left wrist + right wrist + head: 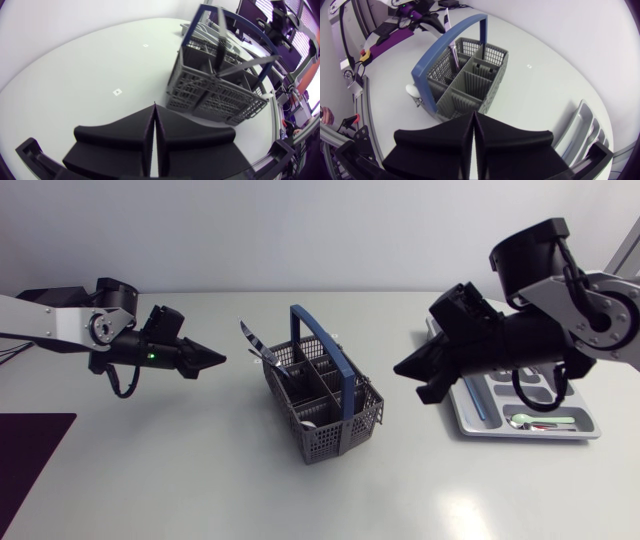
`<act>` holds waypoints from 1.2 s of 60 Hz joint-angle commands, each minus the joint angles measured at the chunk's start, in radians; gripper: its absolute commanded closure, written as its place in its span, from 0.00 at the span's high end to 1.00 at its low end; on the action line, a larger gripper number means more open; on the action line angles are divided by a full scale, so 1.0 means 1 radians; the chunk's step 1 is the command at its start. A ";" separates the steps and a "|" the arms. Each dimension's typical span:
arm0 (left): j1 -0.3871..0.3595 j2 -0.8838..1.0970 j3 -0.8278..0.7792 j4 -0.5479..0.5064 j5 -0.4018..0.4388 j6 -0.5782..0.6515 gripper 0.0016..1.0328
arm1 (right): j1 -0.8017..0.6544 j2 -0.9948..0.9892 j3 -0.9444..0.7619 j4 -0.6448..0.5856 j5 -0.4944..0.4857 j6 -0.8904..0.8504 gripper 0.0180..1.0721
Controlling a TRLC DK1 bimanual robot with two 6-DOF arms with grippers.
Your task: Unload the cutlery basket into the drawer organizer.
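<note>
Cutlery basket [335, 438] at mid-table, a closed, empty gripper on either side of it.

Grey mesh basket stands upright with its blue handle [318, 345] arched over the compartments; dark utensils [250, 340] lean out of the compartments at its far left end; left gripper [215, 359] is beside that end, tips pointing at the basket but apart from it, fingers pressed together with nothing between them; right gripper [400, 367] is between the basket and the drawer organizer [530, 436], tips pointing at the basket without touching it, fingers likewise pressed together on nothing; the organizer lies flat at the table's right, partly under the right arm; a green-handled spoon [545, 421] lies in its near compartment and a thin blue piece [475, 396] in the compartment nearest the basket.
</note>
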 commanded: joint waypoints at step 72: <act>-0.115 0.304 0.320 -0.305 0.154 0.077 0.03 | 0.029 0.358 0.023 0.298 0.011 0.081 0.05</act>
